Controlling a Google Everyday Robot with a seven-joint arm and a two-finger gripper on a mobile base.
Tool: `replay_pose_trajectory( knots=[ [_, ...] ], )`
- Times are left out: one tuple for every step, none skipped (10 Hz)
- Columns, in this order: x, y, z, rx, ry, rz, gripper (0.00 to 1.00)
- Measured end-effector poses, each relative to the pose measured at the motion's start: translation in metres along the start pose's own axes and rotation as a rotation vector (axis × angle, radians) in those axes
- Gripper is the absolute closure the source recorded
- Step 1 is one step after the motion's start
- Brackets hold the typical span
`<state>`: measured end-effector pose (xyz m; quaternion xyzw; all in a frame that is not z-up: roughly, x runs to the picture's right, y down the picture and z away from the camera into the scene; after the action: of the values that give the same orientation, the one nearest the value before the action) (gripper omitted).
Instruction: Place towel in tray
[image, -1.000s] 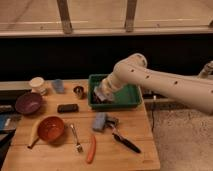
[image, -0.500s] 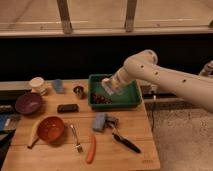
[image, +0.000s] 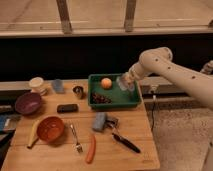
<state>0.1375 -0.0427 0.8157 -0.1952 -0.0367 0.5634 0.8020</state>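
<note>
The green tray (image: 131, 102) stands at the back right of the wooden table. My gripper (image: 125, 83) hangs over the tray's right half, well above its floor. A pale blue-grey patch shows at the gripper's tip; I cannot tell whether it is cloth or part of the gripper. A blue-grey folded cloth-like thing (image: 99, 121) lies on the table in front of the tray, apart from the gripper. An orange ball (image: 106, 82) and a dark red cluster (image: 101, 98) lie in the tray's left half.
A small metal cup (image: 78, 91), a blue cup (image: 58, 85) and a white cup (image: 36, 84) stand left of the tray. A purple bowl (image: 28, 103), an orange bowl (image: 50, 128), a fork (image: 76, 139), a carrot (image: 90, 148), a black brush (image: 122, 140) and a black block (image: 67, 108) are also on the table.
My gripper has moved from the tray's left half to its right half. The things on the table have not moved.
</note>
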Motion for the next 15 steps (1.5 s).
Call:
replay_pose_trajectory(
  knots=[
    [0.004,-0.003,0.016,-0.015,0.021,0.014,1.00],
    [0.007,-0.006,0.026,-0.024,0.040,0.024,1.00],
    [0.008,-0.005,0.037,-0.036,0.066,0.028,0.97],
    [0.005,-0.002,0.044,-0.045,0.084,0.026,0.88],
    [0.003,0.000,0.046,-0.048,0.084,0.025,0.80],
    [0.003,-0.004,0.045,-0.043,0.080,0.034,0.69],
    [0.003,-0.008,0.043,-0.038,0.071,0.044,0.57],
    [0.001,-0.007,0.043,-0.038,0.073,0.045,0.49],
    [-0.001,-0.006,0.046,-0.039,0.074,0.044,0.40],
    [-0.002,-0.005,0.049,-0.040,0.079,0.043,0.28],
    [-0.002,-0.005,0.051,-0.039,0.084,0.042,0.21],
    [-0.003,-0.005,0.052,-0.039,0.085,0.040,0.20],
    [-0.005,-0.002,0.053,-0.036,0.086,0.029,0.20],
    [-0.008,-0.001,0.051,-0.029,0.081,0.020,0.20],
    [-0.011,-0.001,0.046,-0.006,0.075,0.014,0.20]
  ],
)
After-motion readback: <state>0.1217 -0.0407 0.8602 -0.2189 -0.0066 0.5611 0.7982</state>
